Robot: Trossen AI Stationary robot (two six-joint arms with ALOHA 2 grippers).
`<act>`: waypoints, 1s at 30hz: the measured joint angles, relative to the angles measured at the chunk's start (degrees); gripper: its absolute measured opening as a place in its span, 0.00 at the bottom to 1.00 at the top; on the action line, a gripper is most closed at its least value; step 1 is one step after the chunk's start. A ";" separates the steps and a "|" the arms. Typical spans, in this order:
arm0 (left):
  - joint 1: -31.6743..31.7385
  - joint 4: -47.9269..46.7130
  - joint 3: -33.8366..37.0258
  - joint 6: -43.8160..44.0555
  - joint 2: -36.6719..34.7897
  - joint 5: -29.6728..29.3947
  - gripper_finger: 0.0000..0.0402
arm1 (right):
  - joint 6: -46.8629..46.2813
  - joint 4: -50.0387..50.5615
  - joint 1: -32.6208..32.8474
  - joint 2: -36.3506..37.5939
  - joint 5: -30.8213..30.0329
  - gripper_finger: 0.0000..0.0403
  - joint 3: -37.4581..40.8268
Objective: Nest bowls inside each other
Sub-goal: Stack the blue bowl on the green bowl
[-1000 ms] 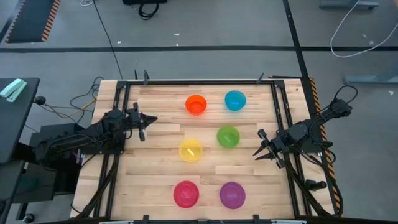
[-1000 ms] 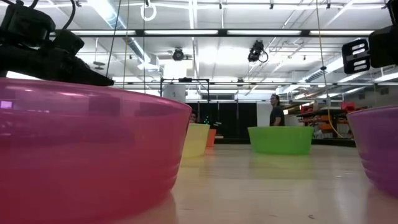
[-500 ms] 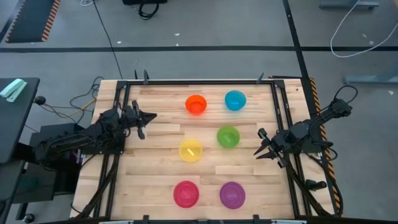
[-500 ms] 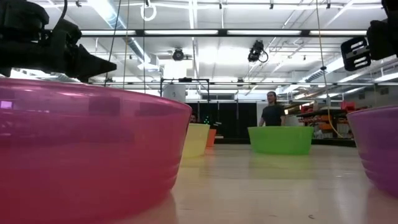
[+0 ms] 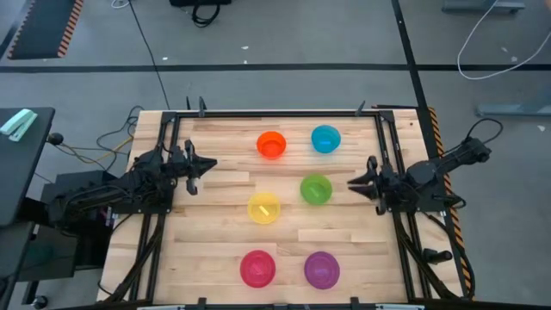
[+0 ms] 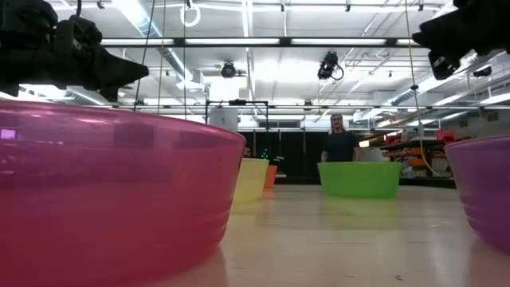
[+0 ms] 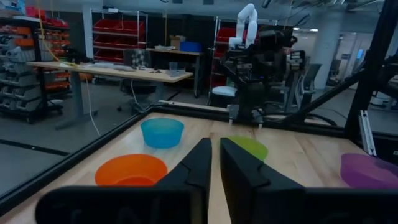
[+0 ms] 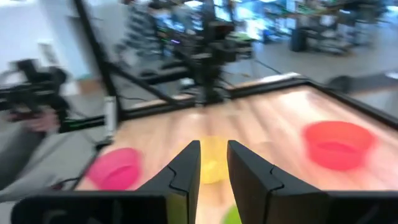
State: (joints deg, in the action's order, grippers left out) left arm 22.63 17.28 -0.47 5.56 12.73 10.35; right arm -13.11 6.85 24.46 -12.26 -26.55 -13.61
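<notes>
Six bowls sit separately on my table (image 5: 215,194): orange (image 5: 271,145), blue (image 5: 325,139), green (image 5: 316,189), yellow (image 5: 263,208), pink-red (image 5: 257,268), purple (image 5: 321,269). My two tools, left (image 5: 209,164) and right (image 5: 351,182), are slightly parted, grasping nothing.

Six small round plastic bowls stand apart in three pairs down the middle of the wooden surface (image 5: 215,220): orange bowl (image 5: 271,144) and blue bowl (image 5: 325,138) far, yellow bowl (image 5: 263,207) and green bowl (image 5: 316,189) midway, pink-red bowl (image 5: 257,267) and purple bowl (image 5: 321,269) near. Bare wood runs down both sides and between pairs. A black metal frame (image 5: 275,113) rims the edges.
</notes>
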 joint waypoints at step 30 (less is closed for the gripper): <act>0.09 3.14 -9.62 -3.98 26.53 -0.20 0.13 | -3.17 36.74 -50.28 -43.32 21.86 0.28 -35.56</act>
State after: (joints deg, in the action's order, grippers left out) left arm 22.72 20.42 -10.09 1.58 39.26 10.15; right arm -16.28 43.59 -25.82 -55.59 -4.69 -49.17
